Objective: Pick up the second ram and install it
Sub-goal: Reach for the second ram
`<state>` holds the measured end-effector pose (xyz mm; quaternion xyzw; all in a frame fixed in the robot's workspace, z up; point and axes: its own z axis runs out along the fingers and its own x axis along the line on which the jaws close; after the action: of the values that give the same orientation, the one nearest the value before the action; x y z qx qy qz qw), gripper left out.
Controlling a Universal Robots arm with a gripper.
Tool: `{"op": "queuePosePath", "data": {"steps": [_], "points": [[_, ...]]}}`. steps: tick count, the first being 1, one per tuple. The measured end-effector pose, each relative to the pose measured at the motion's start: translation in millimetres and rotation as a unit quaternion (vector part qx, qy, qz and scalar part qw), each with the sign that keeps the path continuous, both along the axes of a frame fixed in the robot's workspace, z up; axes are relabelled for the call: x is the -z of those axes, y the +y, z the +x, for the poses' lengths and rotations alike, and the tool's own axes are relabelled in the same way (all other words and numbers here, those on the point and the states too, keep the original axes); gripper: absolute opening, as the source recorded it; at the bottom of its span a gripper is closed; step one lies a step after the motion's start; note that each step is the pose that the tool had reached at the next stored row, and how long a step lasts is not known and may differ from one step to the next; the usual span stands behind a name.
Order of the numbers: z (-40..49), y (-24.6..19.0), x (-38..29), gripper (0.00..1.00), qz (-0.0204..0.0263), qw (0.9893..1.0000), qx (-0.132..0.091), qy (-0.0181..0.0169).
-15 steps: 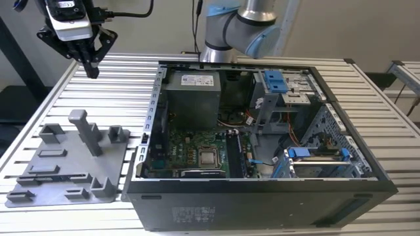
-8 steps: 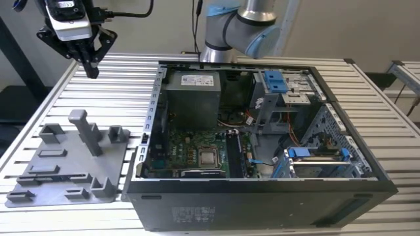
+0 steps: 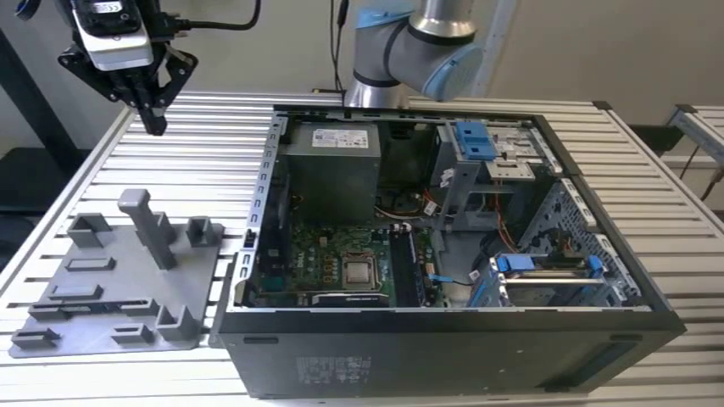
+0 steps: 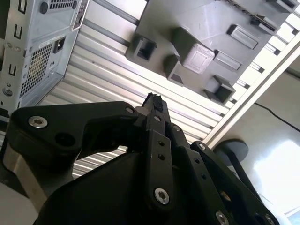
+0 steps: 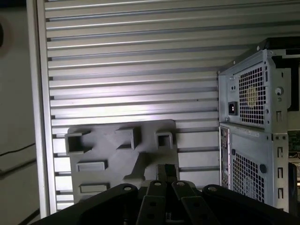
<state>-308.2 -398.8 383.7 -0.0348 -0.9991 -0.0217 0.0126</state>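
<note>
The pincer (image 3: 155,127) is held closed above the table (image 3: 203,161), beyond the grey holder plate (image 3: 125,280), which is flanked by the open computer case (image 3: 633,288). A thin dark strip in the plate's long slot, past its upright blocks (image 3: 147,225), may be the second ram (image 3: 97,303); this cannot be told for sure.

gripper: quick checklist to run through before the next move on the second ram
1. gripper carrying nothing: ok, it is shut and empty, hanging above the table near the holder plate.
2. second ram's place known: cannot tell.
3. holder plate lying flat on the table: ok.
4. computer case open, with the motherboard exposed: ok.
5. memory slot free beside the processor: cannot tell.
</note>
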Motion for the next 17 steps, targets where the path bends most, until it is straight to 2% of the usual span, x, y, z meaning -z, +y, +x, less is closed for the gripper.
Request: {"op": "queuePosePath", "data": {"steps": [9, 17], "points": [[-4.8, 0.2, 0.9, 0.11, -0.0001, 1.0000, 0.000, 0.0017], [-9.4, 0.2, 6.0, 0.11, 0.0001, 1.0000, 0.000, 0.0018]]}}
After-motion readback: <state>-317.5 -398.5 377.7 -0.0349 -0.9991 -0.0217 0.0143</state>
